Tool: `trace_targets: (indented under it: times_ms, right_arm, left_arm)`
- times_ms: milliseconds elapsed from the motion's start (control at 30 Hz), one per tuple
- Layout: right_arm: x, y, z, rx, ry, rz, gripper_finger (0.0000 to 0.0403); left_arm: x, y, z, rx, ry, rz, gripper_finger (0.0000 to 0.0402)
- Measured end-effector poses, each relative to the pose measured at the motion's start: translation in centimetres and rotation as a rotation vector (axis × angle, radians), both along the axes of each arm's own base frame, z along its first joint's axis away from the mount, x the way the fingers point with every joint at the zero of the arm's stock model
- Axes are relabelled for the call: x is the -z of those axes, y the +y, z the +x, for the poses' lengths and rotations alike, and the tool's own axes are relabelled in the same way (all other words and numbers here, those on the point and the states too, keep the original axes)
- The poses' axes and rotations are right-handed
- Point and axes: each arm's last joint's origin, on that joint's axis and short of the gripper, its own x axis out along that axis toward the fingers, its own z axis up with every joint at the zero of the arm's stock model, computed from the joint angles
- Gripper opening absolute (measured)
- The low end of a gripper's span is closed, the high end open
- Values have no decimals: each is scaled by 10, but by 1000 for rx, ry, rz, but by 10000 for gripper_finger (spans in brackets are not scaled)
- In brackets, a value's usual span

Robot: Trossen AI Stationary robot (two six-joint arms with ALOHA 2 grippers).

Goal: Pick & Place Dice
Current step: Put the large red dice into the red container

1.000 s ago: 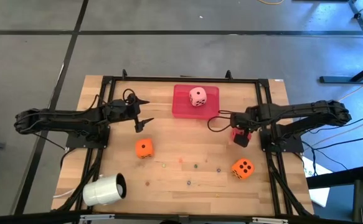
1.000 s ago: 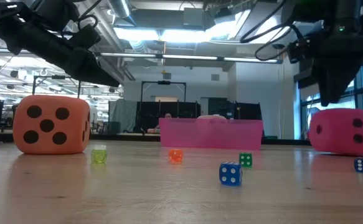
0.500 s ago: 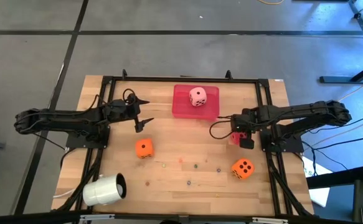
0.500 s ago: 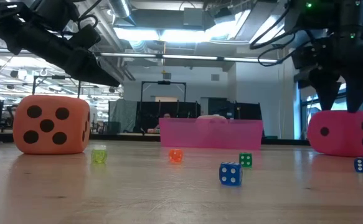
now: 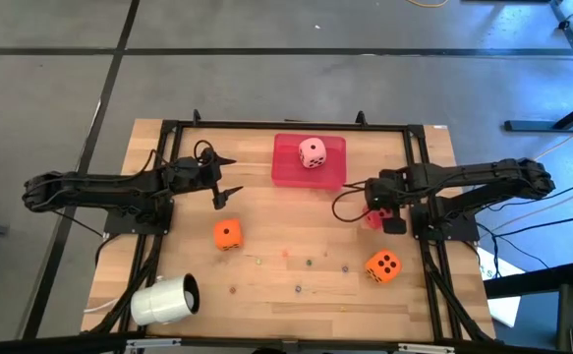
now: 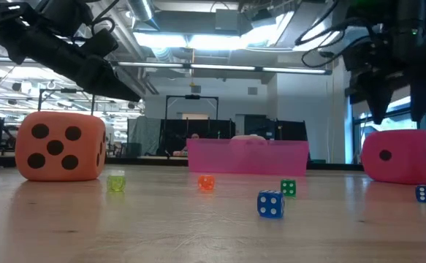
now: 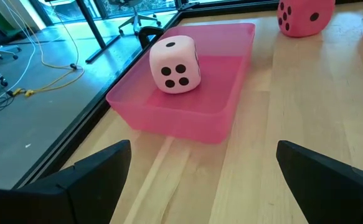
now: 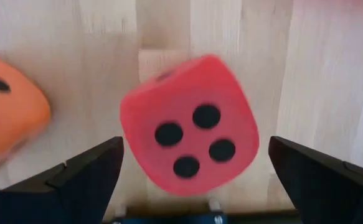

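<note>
The red die (image 8: 190, 142) rests on the table at the right, four pips up. My right gripper (image 8: 195, 149) points down just above it, open, with one finger on each side and no touch; the low view shows the fingertips (image 6: 379, 109) above the red die (image 6: 406, 155). A pale pink die (image 5: 312, 151) sits in the red tray (image 5: 291, 172). One orange die (image 5: 227, 234) lies left of centre and another (image 5: 382, 265) near the right front. My left gripper (image 5: 222, 177) hangs open left of the tray, holding nothing.
A white cup (image 5: 165, 300) lies on its side at the near left corner. Several tiny coloured dice, such as a blue one (image 6: 269, 204) and a green one (image 6: 288, 188), are scattered across the near middle of the table. A black frame (image 5: 286, 125) borders the tabletop.
My right gripper has rolled about its downward-pointing axis above the red die, so both fingers now stand side by side over it in the low view. It stayed open and kept its place. My left arm kept still.
</note>
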Motion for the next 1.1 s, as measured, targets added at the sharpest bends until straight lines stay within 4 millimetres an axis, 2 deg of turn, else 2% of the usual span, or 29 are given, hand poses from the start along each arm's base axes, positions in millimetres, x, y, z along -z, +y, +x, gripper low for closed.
trace_targets:
  times_ms: [133, 300, 633, 800, 933, 1100]
  right_arm:
    - [2, 0, -3, 0, 60, 1, 400]
    - [2, 0, 5, -62, -15, -3, 400]
    - [3, 0, 4, -122, 16, -14, 400]
    - [16, 0, -1, -107, 60, -8, 400]
    - [16, 1, 7, -106, 3, -5, 400]
    - [20, 1, 5, -114, 68, -20, 400]
  left_arm:
    - [0, 0, 0, 0, 0, 0, 398]
    - [0, 0, 0, 0, 0, 0, 398]
    - [0, 0, 0, 0, 0, 0, 398]
    - [0, 0, 0, 0, 0, 0, 398]
    - [0, 0, 0, 0, 1, 0, 398]
    - [0, 0, 0, 0, 0, 0, 398]
